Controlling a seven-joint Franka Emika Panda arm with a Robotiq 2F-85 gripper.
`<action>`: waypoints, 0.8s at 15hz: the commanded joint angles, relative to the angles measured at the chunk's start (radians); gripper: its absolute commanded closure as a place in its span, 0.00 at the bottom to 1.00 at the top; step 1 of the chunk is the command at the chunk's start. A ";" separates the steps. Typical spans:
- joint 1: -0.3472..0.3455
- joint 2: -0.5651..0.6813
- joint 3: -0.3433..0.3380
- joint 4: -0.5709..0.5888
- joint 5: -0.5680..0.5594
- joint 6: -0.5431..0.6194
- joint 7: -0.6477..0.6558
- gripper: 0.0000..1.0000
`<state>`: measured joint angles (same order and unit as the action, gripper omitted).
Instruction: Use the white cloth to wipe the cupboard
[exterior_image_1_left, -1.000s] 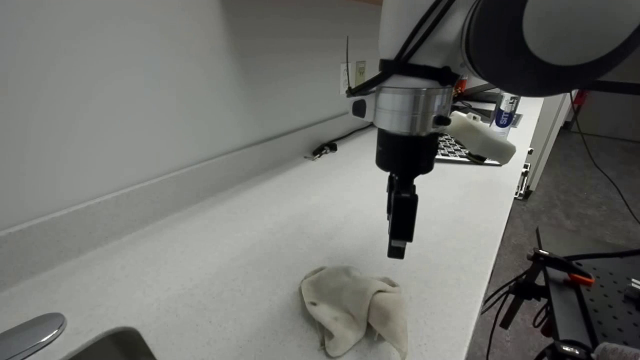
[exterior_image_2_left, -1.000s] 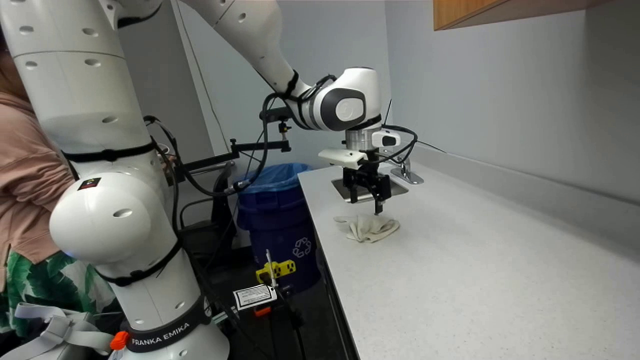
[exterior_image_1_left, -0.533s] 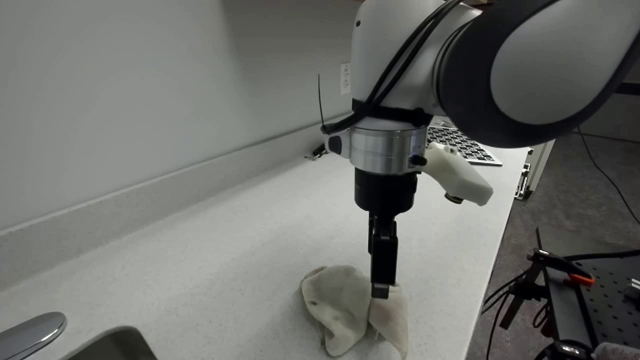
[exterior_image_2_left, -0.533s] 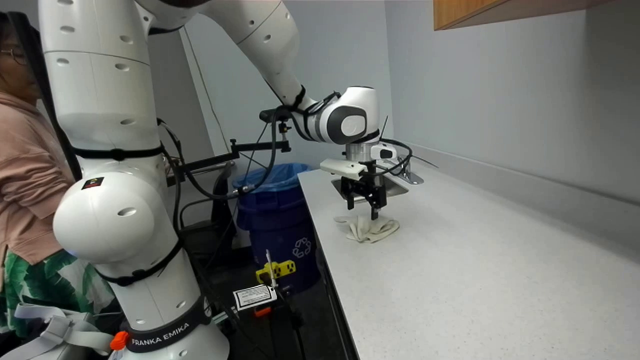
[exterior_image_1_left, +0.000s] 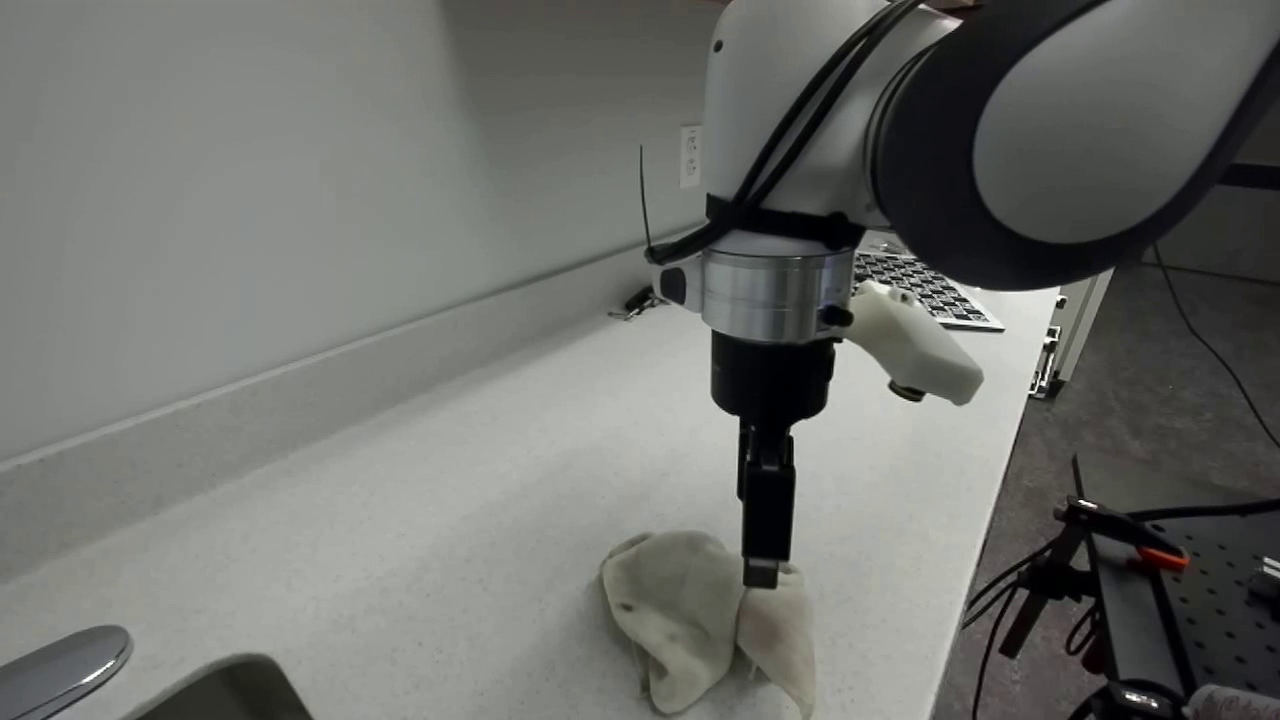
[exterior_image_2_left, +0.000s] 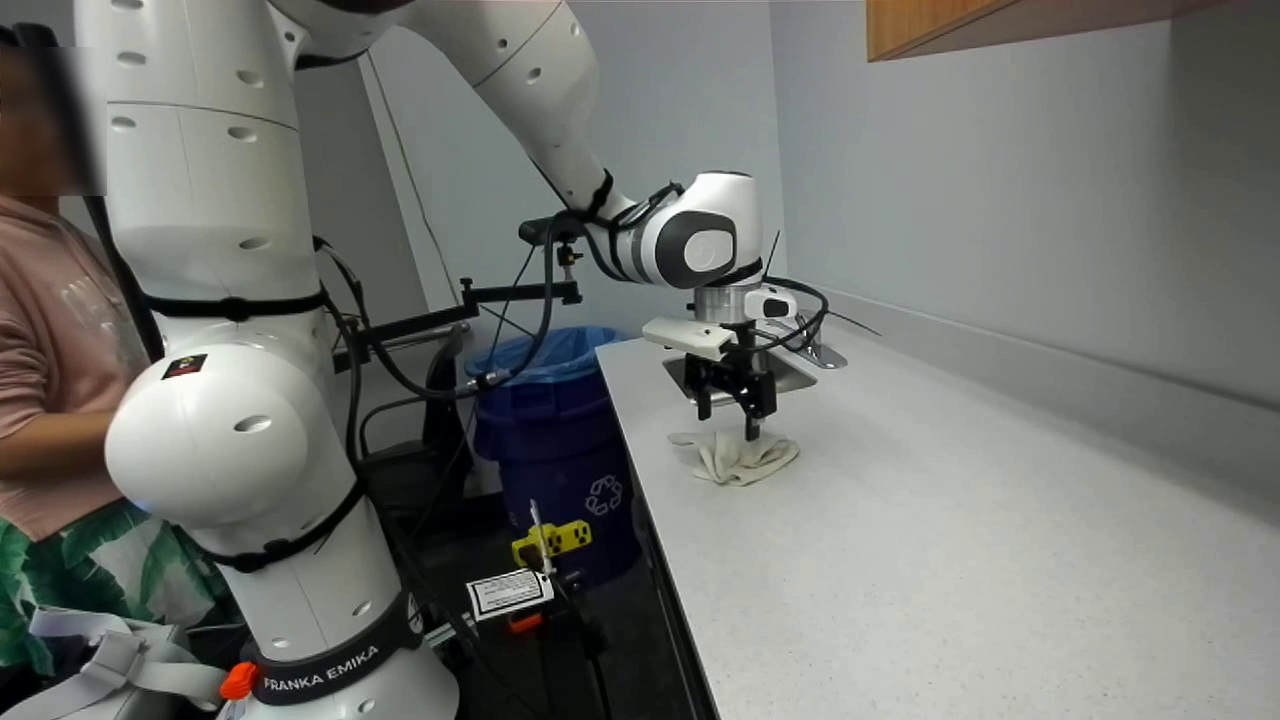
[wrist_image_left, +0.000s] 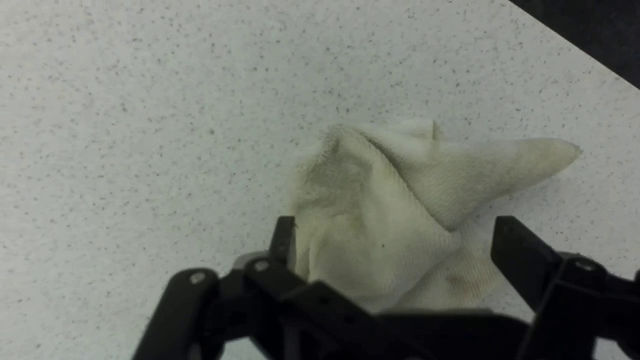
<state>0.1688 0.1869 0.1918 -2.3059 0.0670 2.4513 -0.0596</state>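
Hanging over the crumpled white cloth (wrist_image_left: 360, 250), the pincer (wrist_image_left: 395, 224) stands released, its fingers (wrist_image_left: 522, 260) spread apart with the cloth showing between them in the wrist view. The cloth lies on the tabletop (exterior_image_2_left: 950, 560) beneath the pincer; whether the fingers touch it, I cannot tell. Beyond the pincer, in an exterior view, are a steel sink (exterior_image_2_left: 792, 378) and a chrome tap (exterior_image_2_left: 826, 356).

Blue bin (exterior_image_2_left: 555, 452) (recycling mark (exterior_image_2_left: 604, 495) on side) behind yellow outlet block (exterior_image_2_left: 570, 537); silver faucet (exterior_image_1_left: 70, 665) beside sink (exterior_image_1_left: 240, 690).
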 joint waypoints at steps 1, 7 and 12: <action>-0.007 0.013 -0.004 0.008 0.008 -0.019 -0.013 0.00; 0.002 0.097 0.021 0.047 0.031 0.008 -0.016 0.00; 0.017 0.158 0.040 0.110 0.013 0.015 -0.011 0.00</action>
<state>0.1744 0.2960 0.2240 -2.2536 0.0674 2.4526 -0.0601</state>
